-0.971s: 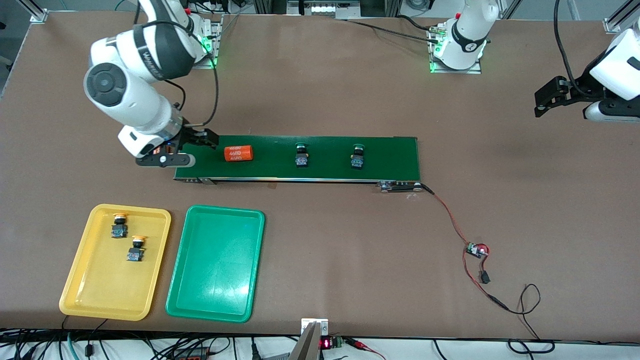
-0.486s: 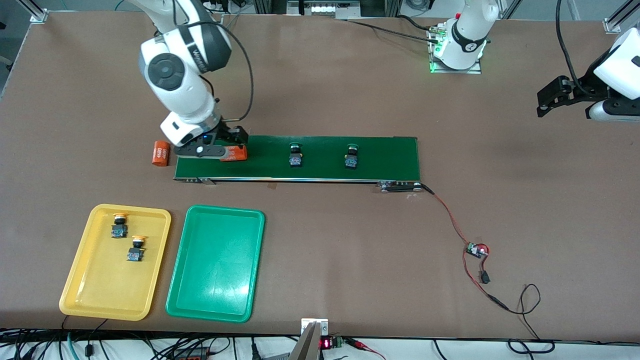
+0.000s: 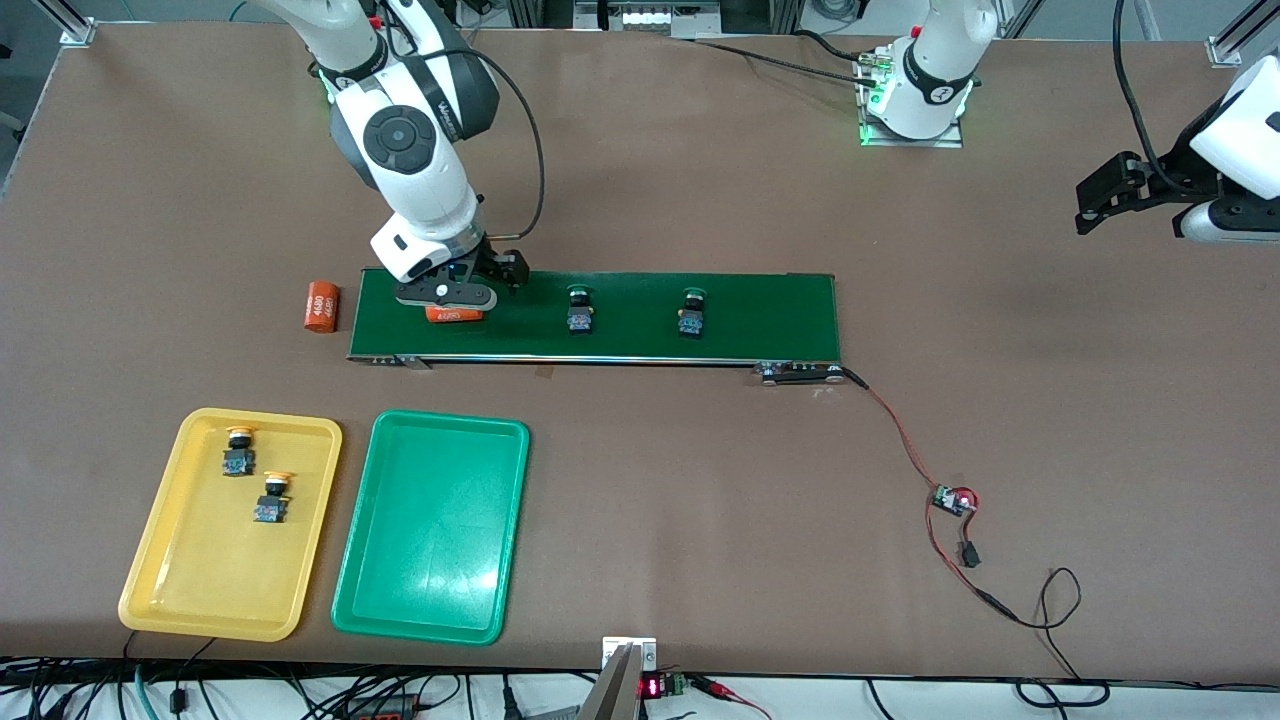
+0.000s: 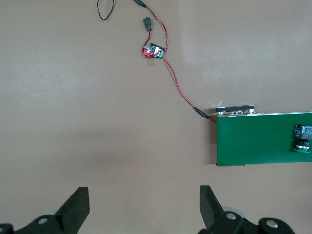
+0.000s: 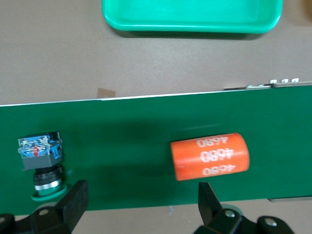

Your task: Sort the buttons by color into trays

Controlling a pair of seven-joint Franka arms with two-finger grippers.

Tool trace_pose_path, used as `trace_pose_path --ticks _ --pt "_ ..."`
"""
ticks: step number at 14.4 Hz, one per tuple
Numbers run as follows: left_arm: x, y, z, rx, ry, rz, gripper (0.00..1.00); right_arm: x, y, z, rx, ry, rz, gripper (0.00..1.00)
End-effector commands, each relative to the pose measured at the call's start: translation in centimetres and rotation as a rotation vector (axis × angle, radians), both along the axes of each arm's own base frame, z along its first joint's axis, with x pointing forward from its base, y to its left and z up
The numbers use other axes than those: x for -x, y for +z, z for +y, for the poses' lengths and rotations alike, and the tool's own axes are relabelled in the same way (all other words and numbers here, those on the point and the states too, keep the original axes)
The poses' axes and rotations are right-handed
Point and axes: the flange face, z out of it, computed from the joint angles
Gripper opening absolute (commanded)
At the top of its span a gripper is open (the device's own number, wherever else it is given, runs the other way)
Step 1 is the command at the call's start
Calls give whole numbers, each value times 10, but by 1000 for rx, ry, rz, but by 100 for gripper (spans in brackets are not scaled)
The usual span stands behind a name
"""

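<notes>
Two green-capped buttons [image 3: 578, 310] [image 3: 690, 312] stand on the dark-green conveyor belt [image 3: 760, 320]. Two yellow-capped buttons [image 3: 238, 452] [image 3: 271, 498] lie in the yellow tray [image 3: 200, 600]. The green tray [image 3: 430, 590] beside it holds nothing. My right gripper [image 3: 500, 272] is open and empty over the belt's edge, between an orange "4680" cylinder [image 3: 453, 315] and the closest green button. The right wrist view shows that gripper [image 5: 141, 204], the cylinder [image 5: 209, 156] and the button [image 5: 43, 161]. My left gripper [image 3: 1095, 200] waits open over bare table; it also shows in the left wrist view [image 4: 144, 209].
A second orange cylinder [image 3: 321, 306] lies on the table just off the belt's end at the right arm's end. A red wire and small circuit board [image 3: 950, 498] run from the belt's other end. The left wrist view shows a green button [image 4: 302, 139].
My right gripper moved from the belt's end to over the belt, away from an orange cylinder on the table. The buttons and the other cylinder drifted along the belt toward the right arm's end.
</notes>
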Motion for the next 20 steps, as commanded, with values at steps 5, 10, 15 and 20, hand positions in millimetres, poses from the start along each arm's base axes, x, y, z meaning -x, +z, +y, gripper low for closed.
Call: trace_pose_path --ticks 5,10,15,20 --pt "-1 7 16 9 13 7 100 -3 -12 8 -12 -35 -26 100" --pt "3 4 15 7 8 42 100 -5 -21 20 -38 -14 -49 100" --pt "3 5 20 9 4 41 100 -2 -29 26 -42 -5 -47 100" --pt "2 4 23 8 9 41 100 1 -35 31 -45 -1 -45 100"
